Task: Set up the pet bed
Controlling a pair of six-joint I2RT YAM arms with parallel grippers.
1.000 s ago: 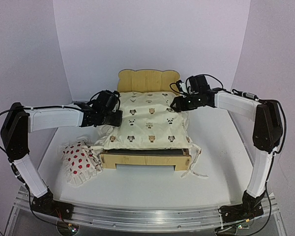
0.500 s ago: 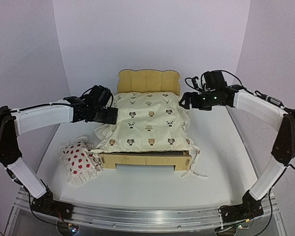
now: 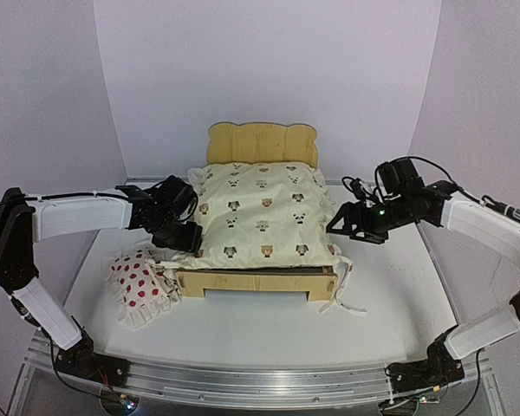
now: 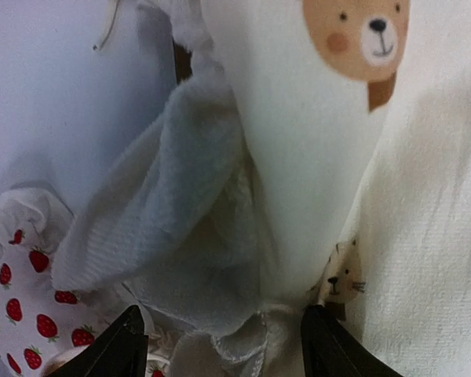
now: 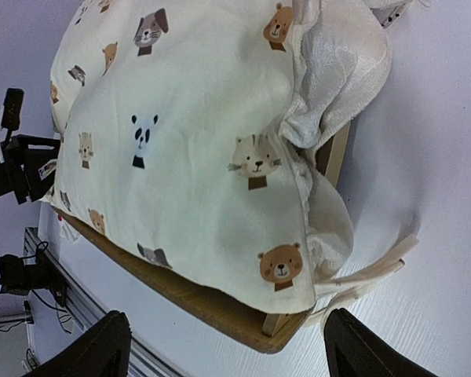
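A white table [image 3: 260,325] enclosed by pale walls [image 3: 269,61] forms the work area, with an aluminium rail [image 3: 260,374] along its near edge carrying both arm bases. We find the pet bed [image 3: 247,282] at the centre of the table, its footboard facing the arms and its scalloped headboard [image 3: 262,141] upright at the far end. A cream animal-print quilt [image 3: 260,208] covers the bed from the headboard down to the footboard, and its ruffled edges spill over both side rails. White ties [image 3: 347,299] trail from the quilt's front right corner onto the table. A small white pillow [image 3: 140,282] with red marks lies on the table just beside the bed's front left corner. In the left wrist view the marks read as strawberries. The left gripper [image 3: 184,236] sits at the left side of the bed near the foot, against the quilt's overhang. In its wrist view we see its fingers [image 4: 127,345] spread apart, with a grey fleecy fold [image 4: 165,204] and the quilt's ruffle lying loose between them — the jaws are released and clamp nothing. The right gripper [image 3: 338,224] hovers off the right side of the bed, clear of the quilt. Its fingers [image 5: 102,349] stand wide apart in the right wrist view with only table and the bed's front corner beyond them — jaws released, nothing held.
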